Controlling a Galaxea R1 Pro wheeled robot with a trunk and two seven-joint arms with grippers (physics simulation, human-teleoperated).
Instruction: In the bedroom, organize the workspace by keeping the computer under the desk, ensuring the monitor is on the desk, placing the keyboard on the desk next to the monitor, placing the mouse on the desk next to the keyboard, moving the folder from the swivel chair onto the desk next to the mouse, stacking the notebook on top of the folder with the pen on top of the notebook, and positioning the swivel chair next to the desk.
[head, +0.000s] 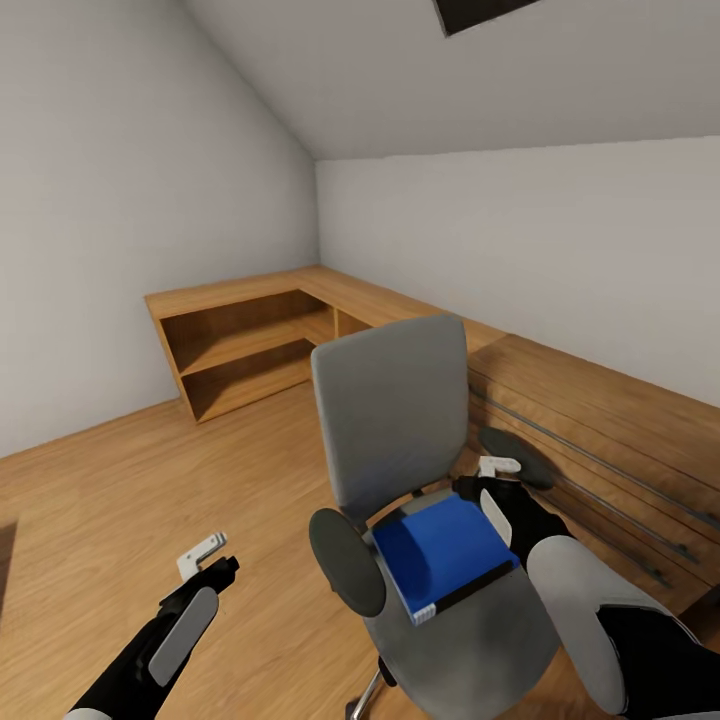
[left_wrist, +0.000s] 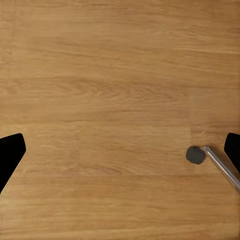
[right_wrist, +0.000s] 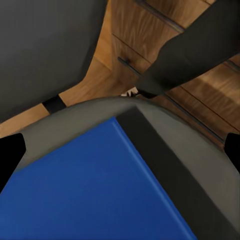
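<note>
The grey swivel chair stands in the middle of the head view, its back towards the corner. The bright-blue folder with a black edge lies flat on its seat. My right gripper hovers just above the folder's far right corner, between the backrest and the right armrest. In the right wrist view the folder lies close below the right gripper, which is open, with one black fingertip at each side. My left gripper hangs open over bare floor to the left of the chair.
Low oak shelving runs along both walls into the corner. Oak drawer fronts stand close behind the chair on the right. A chair castor on a chrome leg lies under the left gripper. Wood floor spreads to the left.
</note>
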